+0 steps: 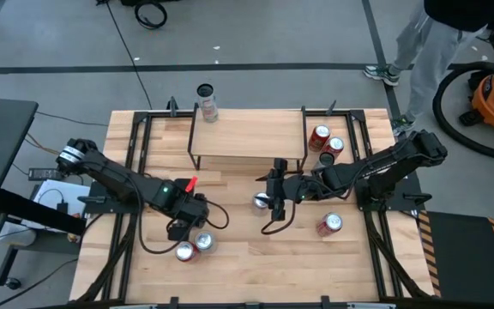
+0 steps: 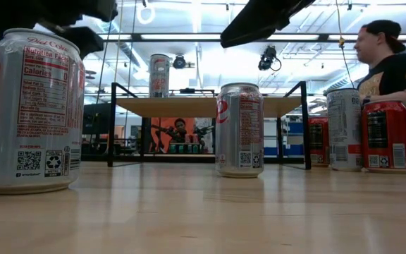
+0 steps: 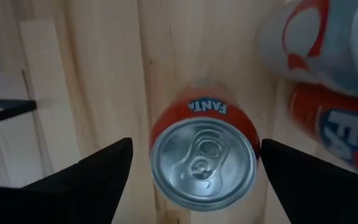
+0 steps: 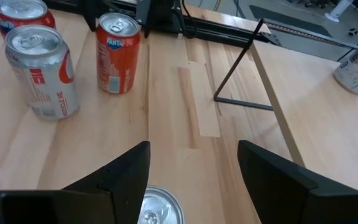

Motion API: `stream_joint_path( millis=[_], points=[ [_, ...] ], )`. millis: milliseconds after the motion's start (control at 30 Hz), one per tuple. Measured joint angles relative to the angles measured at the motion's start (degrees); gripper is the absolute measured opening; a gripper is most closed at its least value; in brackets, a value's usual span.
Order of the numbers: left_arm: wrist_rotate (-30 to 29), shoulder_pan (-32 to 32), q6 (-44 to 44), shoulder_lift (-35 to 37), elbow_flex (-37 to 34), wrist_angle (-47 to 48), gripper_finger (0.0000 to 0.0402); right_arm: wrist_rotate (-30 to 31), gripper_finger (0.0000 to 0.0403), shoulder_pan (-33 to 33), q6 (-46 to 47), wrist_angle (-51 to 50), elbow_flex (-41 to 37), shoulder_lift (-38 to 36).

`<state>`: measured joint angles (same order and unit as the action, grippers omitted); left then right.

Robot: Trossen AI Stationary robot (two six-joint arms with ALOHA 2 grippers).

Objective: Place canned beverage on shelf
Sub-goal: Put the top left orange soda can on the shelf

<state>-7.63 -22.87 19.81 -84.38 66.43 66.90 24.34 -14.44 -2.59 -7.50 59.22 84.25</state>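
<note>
An orange Fanta can [image 3: 204, 158] stands upright on the table at the near left. My left gripper [image 3: 196, 146] points straight down over it, open, one finger on either side of the can's top with a gap on both sides. In the right wrist view it hangs just above that can [image 4: 118, 53]. My right gripper [image 4: 193, 146] is open above a silver can [image 1: 262, 202] that stands at the table's middle, and it is clear of it. The shelf [image 1: 247, 142] stands at the far middle with one tall can [image 1: 207, 103] on its left end.
A Diet Coke can [image 1: 185, 251] and another orange can [image 1: 202, 243] stand close beside the left gripper. Three more cans [image 1: 326, 142] stand right of the shelf, and one [image 1: 330, 224] at the near right. A person [image 2: 393, 60] is beyond the table's far right.
</note>
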Motion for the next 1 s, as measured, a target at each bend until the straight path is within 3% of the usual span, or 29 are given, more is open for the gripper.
stream_joint_path(
  millis=[200,533,767,1000],
  points=[
    [0.39,0.0,1.55,0.02,-3.27,-2.38,0.036,-0.02,0.0252,0.0,-0.11,0.16,0.0,0.0],
    [-1.31,0.24,14.32,0.15,-4.04,-3.07,0.0299,0.0,0.0252,0.0,-0.15,0.16,0.0,0.0],
    [-9.9,2.67,32.85,-0.04,-4.22,-5.22,0.0316,0.04,0.0252,0.0,0.0,0.19,0.0,0.0],
    [-9.07,4.19,31.6,-0.04,-4.22,-6.69,0.0343,0.05,0.0252,0.0,-0.09,0.43,0.0,0.0]
  ],
)
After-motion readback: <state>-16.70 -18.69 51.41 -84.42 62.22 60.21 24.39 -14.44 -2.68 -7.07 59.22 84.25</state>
